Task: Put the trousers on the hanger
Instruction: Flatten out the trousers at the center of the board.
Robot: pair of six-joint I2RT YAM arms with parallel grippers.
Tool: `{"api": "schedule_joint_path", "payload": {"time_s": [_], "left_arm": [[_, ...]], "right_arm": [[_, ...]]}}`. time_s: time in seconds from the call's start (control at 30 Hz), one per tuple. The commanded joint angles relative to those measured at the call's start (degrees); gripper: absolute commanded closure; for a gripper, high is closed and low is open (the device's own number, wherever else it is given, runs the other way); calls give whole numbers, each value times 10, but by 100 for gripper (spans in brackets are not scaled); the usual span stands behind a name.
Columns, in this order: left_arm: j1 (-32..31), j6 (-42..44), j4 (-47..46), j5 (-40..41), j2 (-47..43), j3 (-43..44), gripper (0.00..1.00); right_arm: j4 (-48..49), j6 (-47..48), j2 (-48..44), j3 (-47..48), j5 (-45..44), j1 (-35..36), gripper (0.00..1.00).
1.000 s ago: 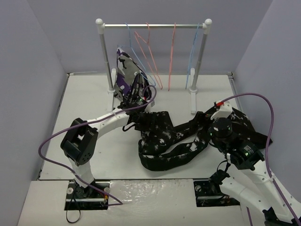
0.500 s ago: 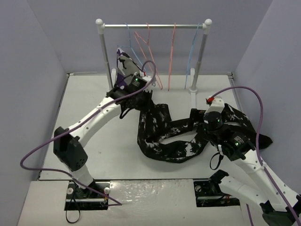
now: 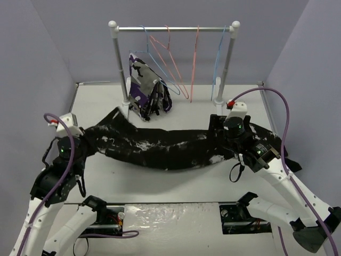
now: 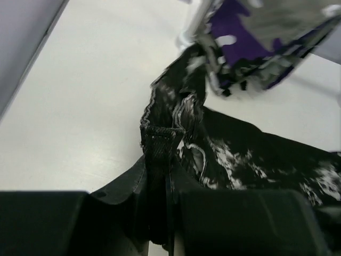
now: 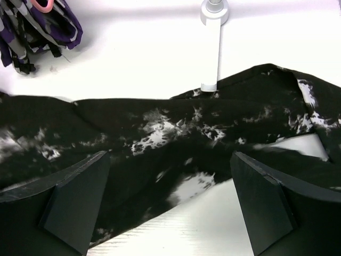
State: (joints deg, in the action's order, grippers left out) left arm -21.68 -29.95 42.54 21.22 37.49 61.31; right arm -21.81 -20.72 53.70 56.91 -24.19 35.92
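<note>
The black white-splotched trousers (image 3: pixel 160 149) lie stretched left to right across the table. My left gripper (image 3: pixel 88 140) is shut on their left end; in the left wrist view the fabric edge (image 4: pixel 160 141) runs into the closed gripper (image 4: pixel 166 213). My right gripper (image 3: pixel 217 130) is open well above the trousers' right part; in the right wrist view the gripper (image 5: pixel 168 208) has its fingers (image 5: pixel 74 202) wide apart over the cloth (image 5: pixel 160 133). Light-blue wire hangers hang on the rack, one at the left (image 3: pixel 148 50) above a purple garment, one at the right (image 3: pixel 217 61) hanging bare.
The rack (image 3: pixel 173 29) stands at the back on two white posts; its right foot (image 5: pixel 211 48) is just beyond my right gripper. Pink-red hangers (image 3: pixel 193 58) hang on it. The purple, white and black garment (image 3: pixel 146 88) hangs at the left post. Purple-grey walls enclose the table.
My left arm swung from the rack back to the near left, pulling the bunched trousers out straight across the table. My right gripper shifted slightly back and left.
</note>
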Motion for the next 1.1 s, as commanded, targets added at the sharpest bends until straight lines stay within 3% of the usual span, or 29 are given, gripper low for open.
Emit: {"api": "schedule_joint_path", "payload": {"time_s": [0.0,0.07,0.13,0.23,0.3,0.43,0.6,0.73,0.83,1.07], "left_arm": [[5,-99,44,165,-82,-115,86],[5,-139,94,201,-130,-120,69],[5,-151,128,221,-157,-105,59],[5,-165,176,249,-168,-71,49],[4,-128,170,232,-149,-51,44],[5,-59,127,127,-59,-31,34],[5,-45,-10,-49,91,-56,25],[12,-78,-48,-70,234,-49,10],[30,-89,-63,-81,312,-40,4],[71,-125,-63,-149,449,-32,3]], "right_arm": [[49,6,14,-2,-5,-4,7],[50,5,16,-6,-3,-4,7],[51,4,16,-11,-3,-4,7],[51,0,12,-18,-2,-4,7],[52,1,13,-20,1,-5,7],[53,7,18,-22,8,-5,7],[55,11,12,-34,15,-5,7],[55,2,-9,-50,20,-6,6],[55,-9,-32,-66,24,-7,6],[48,-36,-75,-91,29,-8,6]]}}
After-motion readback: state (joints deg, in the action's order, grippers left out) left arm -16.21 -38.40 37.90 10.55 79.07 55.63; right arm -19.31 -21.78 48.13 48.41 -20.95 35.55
